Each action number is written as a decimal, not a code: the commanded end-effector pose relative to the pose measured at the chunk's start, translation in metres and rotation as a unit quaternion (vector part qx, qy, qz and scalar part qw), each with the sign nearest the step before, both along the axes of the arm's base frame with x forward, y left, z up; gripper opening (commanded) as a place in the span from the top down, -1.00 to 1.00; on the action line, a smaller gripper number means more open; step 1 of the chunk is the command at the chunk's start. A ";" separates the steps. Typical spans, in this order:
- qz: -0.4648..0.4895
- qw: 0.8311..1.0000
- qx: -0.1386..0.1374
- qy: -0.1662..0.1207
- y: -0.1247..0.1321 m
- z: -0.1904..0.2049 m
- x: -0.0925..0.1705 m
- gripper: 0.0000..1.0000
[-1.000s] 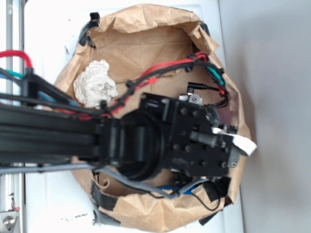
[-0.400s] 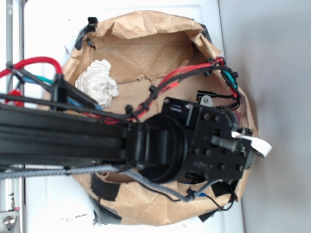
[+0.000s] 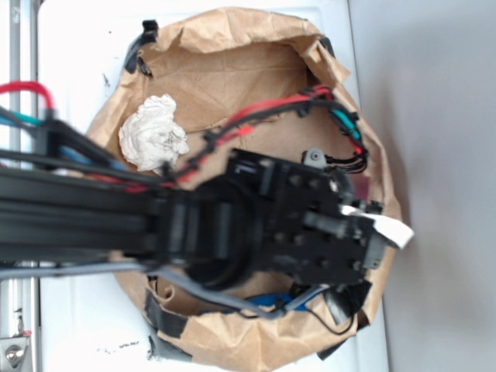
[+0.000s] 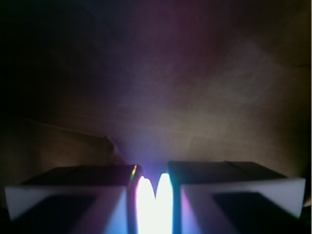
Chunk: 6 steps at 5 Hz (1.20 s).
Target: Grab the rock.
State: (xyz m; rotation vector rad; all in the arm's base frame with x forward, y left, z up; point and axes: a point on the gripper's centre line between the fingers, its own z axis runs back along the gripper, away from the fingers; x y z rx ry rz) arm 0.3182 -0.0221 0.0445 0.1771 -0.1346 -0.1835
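Arm pulled back left since 0.4 s ago. Gripper [image 4: 154, 195] nearly clenched, narrow gap, nothing between jaws. Rock unseen, bearing unknown; perhaps hidden under arm in paper bag [image 3: 232, 54].

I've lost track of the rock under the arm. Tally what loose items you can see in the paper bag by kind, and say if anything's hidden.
Crumpled white paper wad: 1
Blue item: 1
Rock: 0 visible; the arm covers much of the brown paper bag, and the dim wrist view shows only paper beyond the gripper.
Total visible: 2
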 end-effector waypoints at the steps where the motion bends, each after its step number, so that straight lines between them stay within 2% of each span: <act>1: 0.016 0.995 -0.043 -0.086 0.013 0.069 -0.010 1.00; 2: 0.021 0.992 -0.065 -0.109 0.019 0.089 -0.028 1.00; 3: 0.015 0.993 -0.075 -0.088 0.026 0.087 -0.034 -0.69; 4: 0.008 0.996 -0.061 -0.065 0.024 0.067 -0.033 -1.00; 5: -0.006 0.998 -0.052 -0.042 0.014 0.049 -0.033 -1.00; 6: -0.012 0.998 -0.047 -0.032 0.006 0.037 -0.026 -1.00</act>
